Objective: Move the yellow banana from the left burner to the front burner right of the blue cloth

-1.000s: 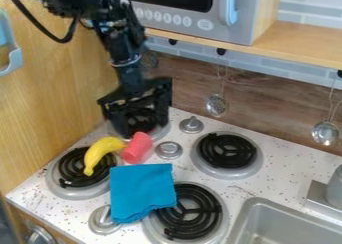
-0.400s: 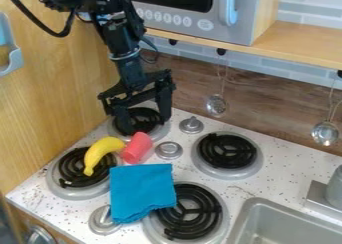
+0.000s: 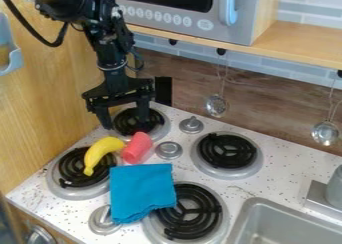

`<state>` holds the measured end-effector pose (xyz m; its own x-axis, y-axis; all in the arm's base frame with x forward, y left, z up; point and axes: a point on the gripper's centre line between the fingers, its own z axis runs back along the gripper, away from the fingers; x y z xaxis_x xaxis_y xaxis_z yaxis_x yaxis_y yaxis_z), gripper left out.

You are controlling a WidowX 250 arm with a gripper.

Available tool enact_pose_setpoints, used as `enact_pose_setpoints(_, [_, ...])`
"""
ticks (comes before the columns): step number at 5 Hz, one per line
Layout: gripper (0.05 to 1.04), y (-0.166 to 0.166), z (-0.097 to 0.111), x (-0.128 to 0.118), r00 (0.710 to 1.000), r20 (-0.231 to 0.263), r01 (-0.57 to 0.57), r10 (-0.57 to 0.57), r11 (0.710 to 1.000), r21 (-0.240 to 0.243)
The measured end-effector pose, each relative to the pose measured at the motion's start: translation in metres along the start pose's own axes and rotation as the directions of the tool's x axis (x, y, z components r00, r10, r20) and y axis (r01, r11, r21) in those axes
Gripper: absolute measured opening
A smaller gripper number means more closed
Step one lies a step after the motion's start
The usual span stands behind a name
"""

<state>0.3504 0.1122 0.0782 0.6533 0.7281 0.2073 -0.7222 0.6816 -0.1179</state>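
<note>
My gripper (image 3: pixel 125 122) hangs open over the back left burner (image 3: pixel 138 122), its two fingers apart with nothing between them. Just in front of it, a red cylinder (image 3: pixel 137 148) lies tilted on the stove top between the burners. The yellow banana (image 3: pixel 100 153) lies to the left of the cylinder, partly over the front left burner (image 3: pixel 70 169). A folded blue cloth (image 3: pixel 141 191) is spread in front of the cylinder, its right edge by the front right burner (image 3: pixel 189 211).
A wooden wall (image 3: pixel 50 98) stands close on the left, a microwave (image 3: pixel 194 10) and shelf (image 3: pixel 304 40) above. Ladles (image 3: pixel 216 105) hang at the back. The back right burner (image 3: pixel 227 150), metal knobs (image 3: pixel 191 125) and a sink (image 3: pixel 287 223) are to the right.
The gripper has shifted left over the back left burner, and its fingers are seen from a different angle. The banana, cylinder and cloth have stayed put.
</note>
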Motion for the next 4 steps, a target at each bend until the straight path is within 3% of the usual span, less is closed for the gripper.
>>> enact_pose_setpoints(1, [1.0, 0.01, -0.008, 0.002, 0.995, 0.047, 0.091, -0.093, 0.995, 0.048])
enact_pose_setpoints(2, [1.0, 0.015, -0.013, 0.002, 0.964, 0.008, 0.264, -0.266, 0.96, 0.092])
enact_pose_setpoints(3, [1.0, 0.016, -0.029, 0.006, 0.914, -0.012, 0.404, -0.405, 0.909, 0.098])
enact_pose_setpoints(4, [1.0, 0.028, -0.047, 0.016, 0.901, 0.011, 0.426, -0.434, 0.89, 0.162])
